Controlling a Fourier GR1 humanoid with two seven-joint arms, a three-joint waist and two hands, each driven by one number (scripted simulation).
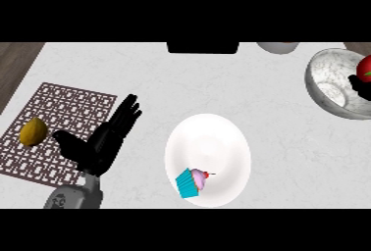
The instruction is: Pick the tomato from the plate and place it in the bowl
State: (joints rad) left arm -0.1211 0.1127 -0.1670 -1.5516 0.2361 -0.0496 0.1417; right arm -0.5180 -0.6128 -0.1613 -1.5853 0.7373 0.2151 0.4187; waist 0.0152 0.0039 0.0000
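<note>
The red tomato (365, 65) shows at the view's right edge, over the marbled grey bowl (328, 81). My right hand (359, 86) is mostly cut off by the edge; its black fingers curl against the tomato's underside. The white plate (206, 142) lies at the centre with a cupcake (194, 182) in a teal wrapper on its near part and no tomato on it. My left hand (107, 139) rests open, fingers straight, over the right edge of the patterned mat (62, 108).
A yellow lemon (33, 131) lies on the mat beside my left thumb. At the counter's far edge stand a dark box-like object (203, 47) and a white cup (279, 47). Dark wood floor (16, 63) shows past the counter's left side.
</note>
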